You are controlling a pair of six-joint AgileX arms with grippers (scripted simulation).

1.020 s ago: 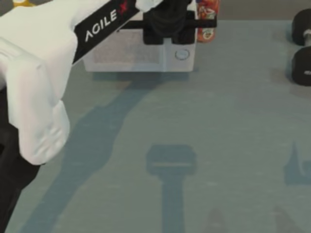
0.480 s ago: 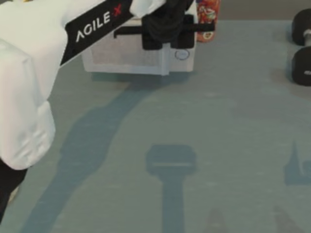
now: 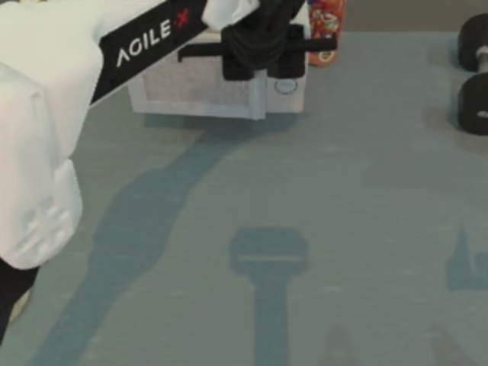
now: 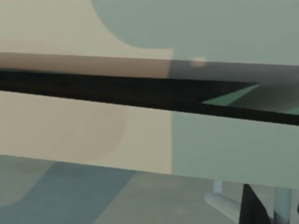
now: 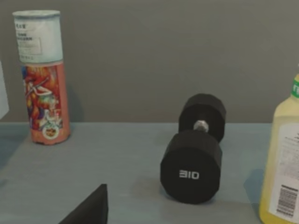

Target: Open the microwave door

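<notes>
Microwave door [image 3: 200,90] flanked by can [image 3: 324,30], dumbbell [image 3: 474,72].

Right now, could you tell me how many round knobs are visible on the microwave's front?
1. One knob shows at the right end of the microwave; the left gripper covers the spot above it, so another may be hidden.
</notes>
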